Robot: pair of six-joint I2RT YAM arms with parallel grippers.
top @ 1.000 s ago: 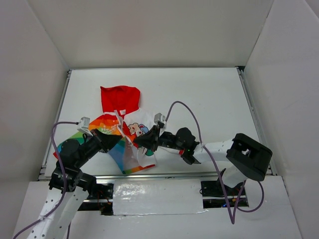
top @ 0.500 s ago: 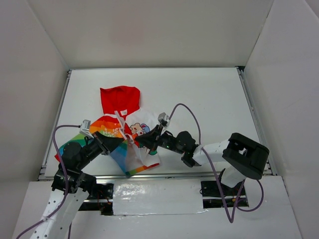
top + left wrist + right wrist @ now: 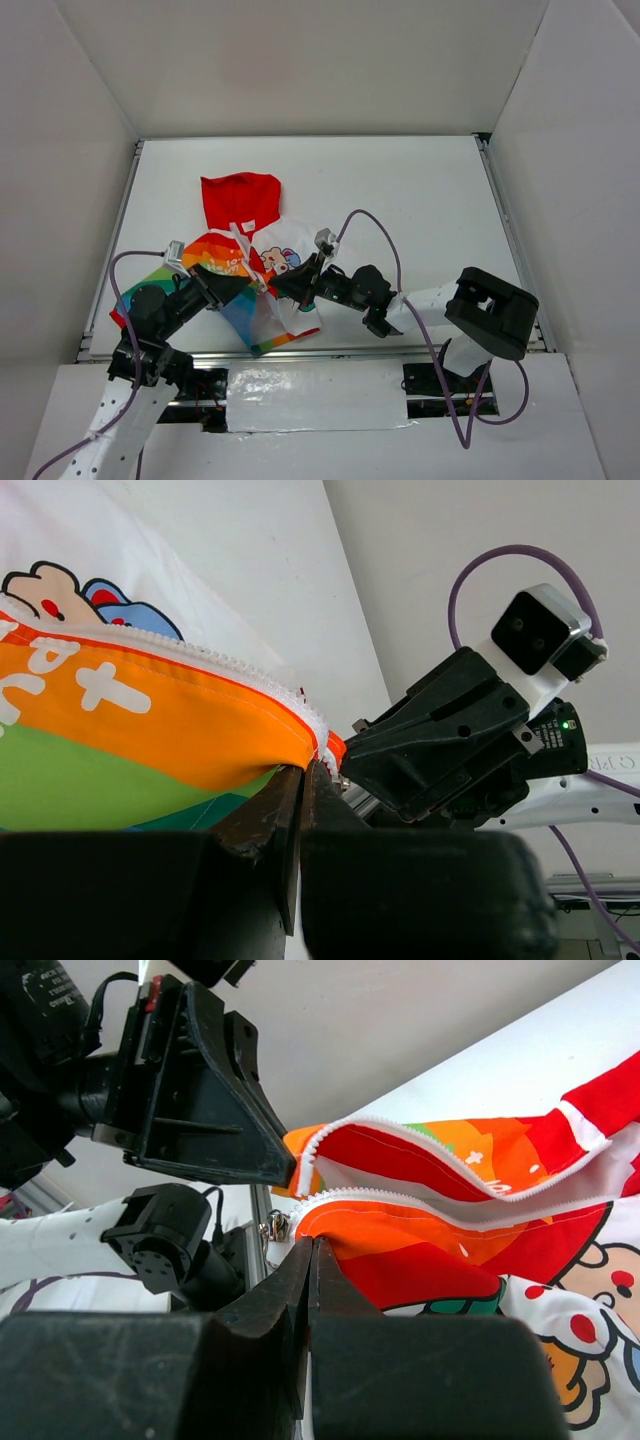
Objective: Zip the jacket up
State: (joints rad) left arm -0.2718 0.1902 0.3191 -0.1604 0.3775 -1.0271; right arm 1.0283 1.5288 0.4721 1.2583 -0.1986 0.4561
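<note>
White table (image 3: 430, 200), white walls (image 3: 300, 60), left end effector (image 3: 301, 775) and right end effector (image 3: 311, 1250) pinching jacket (image 3: 240, 200).

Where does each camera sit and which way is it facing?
Top external: above and behind the bases, looking down on table, both arms and jacket.
Left wrist: on the left arm, past its shut left gripper toward the right gripper.
Right wrist: the reverse, past its own fingers.
Both wrist views share the zipper teeth.

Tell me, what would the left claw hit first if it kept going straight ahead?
Likely the right gripper, facing the left gripper just past the edge of the jacket both pinch; depth is unclear.
</note>
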